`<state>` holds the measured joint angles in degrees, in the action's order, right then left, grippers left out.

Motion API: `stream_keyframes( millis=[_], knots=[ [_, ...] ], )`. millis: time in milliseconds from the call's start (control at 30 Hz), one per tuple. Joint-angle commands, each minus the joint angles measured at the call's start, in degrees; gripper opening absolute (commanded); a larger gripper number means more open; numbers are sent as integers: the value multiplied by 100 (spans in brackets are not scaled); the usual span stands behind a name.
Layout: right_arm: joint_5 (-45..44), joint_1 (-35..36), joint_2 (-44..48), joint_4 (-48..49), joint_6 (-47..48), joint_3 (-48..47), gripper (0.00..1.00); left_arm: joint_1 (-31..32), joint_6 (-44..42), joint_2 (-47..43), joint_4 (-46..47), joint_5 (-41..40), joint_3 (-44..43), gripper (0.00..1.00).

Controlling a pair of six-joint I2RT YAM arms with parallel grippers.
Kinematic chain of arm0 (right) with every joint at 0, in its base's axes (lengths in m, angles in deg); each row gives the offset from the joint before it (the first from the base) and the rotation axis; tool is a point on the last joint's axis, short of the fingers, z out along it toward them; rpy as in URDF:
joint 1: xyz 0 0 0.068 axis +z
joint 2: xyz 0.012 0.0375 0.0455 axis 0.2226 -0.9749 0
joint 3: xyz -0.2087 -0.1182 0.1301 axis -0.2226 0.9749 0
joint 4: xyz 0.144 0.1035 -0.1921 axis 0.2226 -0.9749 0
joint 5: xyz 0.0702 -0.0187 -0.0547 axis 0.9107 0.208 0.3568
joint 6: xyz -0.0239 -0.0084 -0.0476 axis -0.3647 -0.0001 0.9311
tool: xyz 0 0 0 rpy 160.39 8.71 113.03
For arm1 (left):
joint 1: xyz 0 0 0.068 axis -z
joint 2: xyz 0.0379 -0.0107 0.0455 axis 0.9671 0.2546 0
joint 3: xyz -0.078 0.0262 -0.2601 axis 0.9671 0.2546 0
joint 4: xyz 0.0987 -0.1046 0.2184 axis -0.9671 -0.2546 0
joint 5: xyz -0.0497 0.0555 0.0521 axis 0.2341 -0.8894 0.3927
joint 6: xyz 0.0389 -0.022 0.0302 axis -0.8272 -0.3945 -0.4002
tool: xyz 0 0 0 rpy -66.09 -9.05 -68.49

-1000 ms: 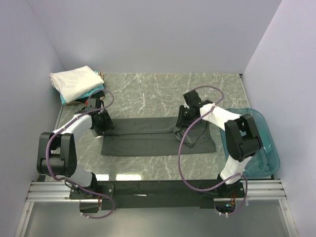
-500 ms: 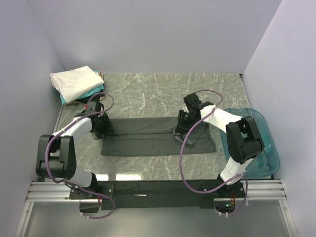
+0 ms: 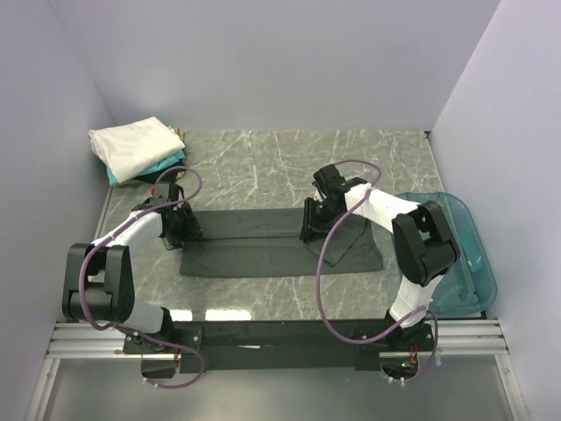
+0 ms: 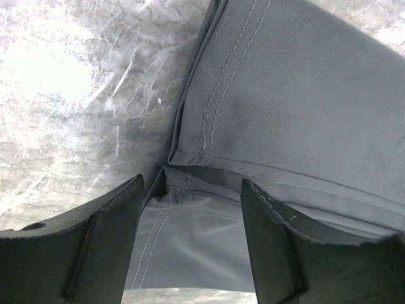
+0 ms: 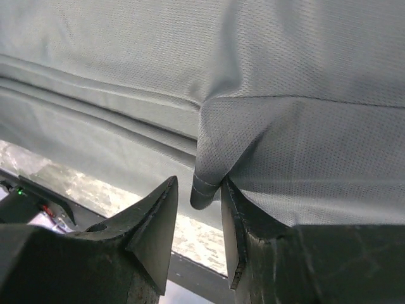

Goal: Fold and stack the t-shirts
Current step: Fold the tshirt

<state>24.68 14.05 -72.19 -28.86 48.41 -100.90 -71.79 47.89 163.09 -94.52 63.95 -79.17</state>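
At the left end of the charcoal t-shirt, the left arm reaches out low with its elbow bent, and the left gripper is tipped down onto the hem. Up close, that left gripper has its jaws standing wide, one on either side of the shirt's stitched corner. The cloth lies loose between them, nothing nipped.

On the shirt's right half, the right arm curls forward and inward, the right gripper planted on the cloth near the far edge. On its wrist view the right gripper shows jaws drawn narrow, with a raised pleat of the shirt loose between them. That's no hold.

The shirt lies in a long band on the marble desk, its right end wider and rumpled.

Now the change: half a second ago the right gripper sat nearer the shirt's right end. It has slid leftward along the cloth, forearm swinging with it. The left gripper has barely budged.

Beyond the shirt's far left corner a folded white t-shirt rests on a teal t-shirt. Off the shirt's right end sits the translucent blue tub.
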Motion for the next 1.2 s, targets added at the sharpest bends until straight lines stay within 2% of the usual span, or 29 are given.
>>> stream_keyframes(
  millis=[0,433,600,833,1167],
  knots=[
    [168,94,-68,-197,-65,-283,41,23,56,-183,123,43,32,68],
    [-149,95,538,-628,-47,-748,41,31,56,-289,0,43,-275,68],
    [-263,-72,845,-628,-56,-485,41,137,117,-368,-123,43,-732,68],
    [-465,-519,1153,-602,67,77,41,426,135,-26,-176,-133,-1224,68],
    [-887,-1048,794,-286,164,640,41,735,354,809,386,315,-1392,68]
  ],
)
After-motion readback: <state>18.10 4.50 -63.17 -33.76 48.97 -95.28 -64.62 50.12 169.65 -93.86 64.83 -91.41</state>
